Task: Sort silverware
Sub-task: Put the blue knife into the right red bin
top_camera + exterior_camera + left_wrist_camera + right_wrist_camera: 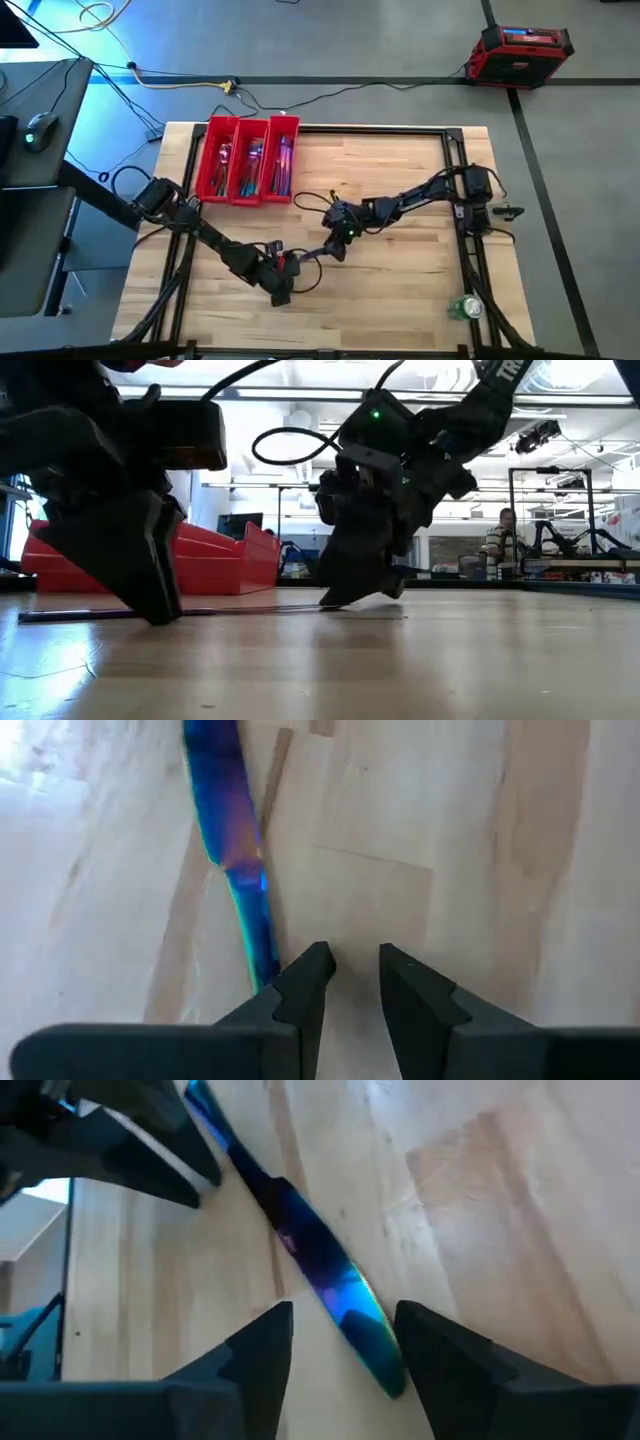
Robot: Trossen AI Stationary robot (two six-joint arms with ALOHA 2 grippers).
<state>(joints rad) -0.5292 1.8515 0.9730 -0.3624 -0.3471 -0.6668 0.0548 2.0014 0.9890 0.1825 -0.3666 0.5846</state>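
Knife: an iridescent blue-purple knife lies flat on the wooden table, stretched between the two grippers.
Right gripper: the right gripper is low over the blade end, fingers spread wide, one on each side of it.
Left gripper: the left gripper is down at the handle end, fingers narrowly parted, the handle just beside one finger.
Tray: the red tray holds more silverware, well apart from both grippers.
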